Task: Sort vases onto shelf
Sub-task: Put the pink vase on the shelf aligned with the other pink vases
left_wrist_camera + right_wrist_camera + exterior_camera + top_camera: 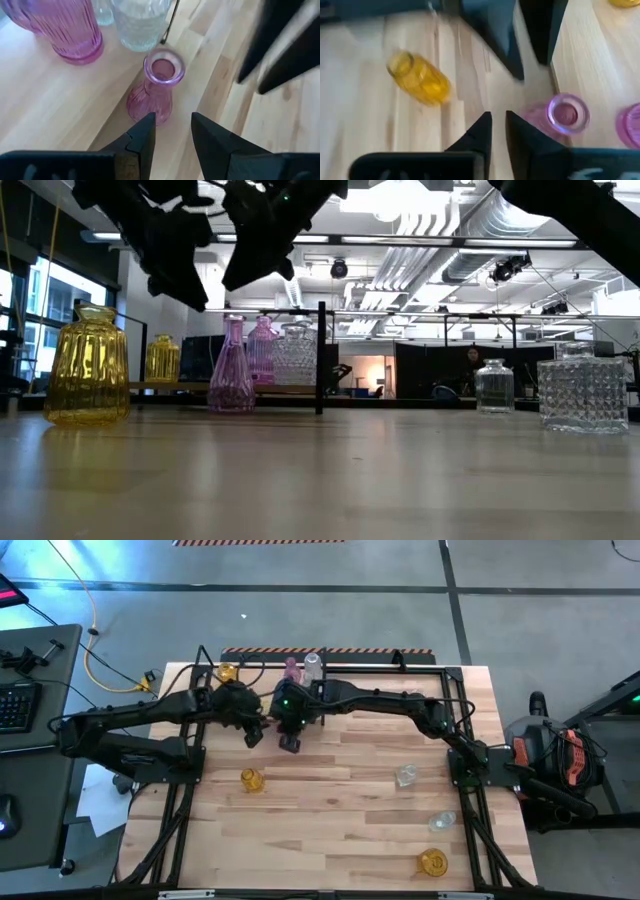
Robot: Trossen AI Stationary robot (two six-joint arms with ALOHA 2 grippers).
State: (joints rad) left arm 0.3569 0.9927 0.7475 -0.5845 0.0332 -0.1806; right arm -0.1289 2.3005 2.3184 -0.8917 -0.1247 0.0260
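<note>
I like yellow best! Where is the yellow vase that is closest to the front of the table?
In the high view, that yellow vase sits at the table's front right corner, just in front of a clear vase.

A grey floor (520,610) surrounds the wooden table, with a dark desk (30,730) and keyboard (15,705) beyond its left edge. Ceiling ducts (450,230) run overhead; windows (30,310) glow bright.

Butcher-block worktop (330,810) carries black-framed shelf (400,665) along far edge. On shelf board: amber vase (227,672), pink vase (291,668), clear vase (313,665). Directly on worktop: slim pink vase (152,90) beside shelf, amber vase (250,780), two clear vases (406,776) (441,822), amber vase near front right corner (432,862).
</note>
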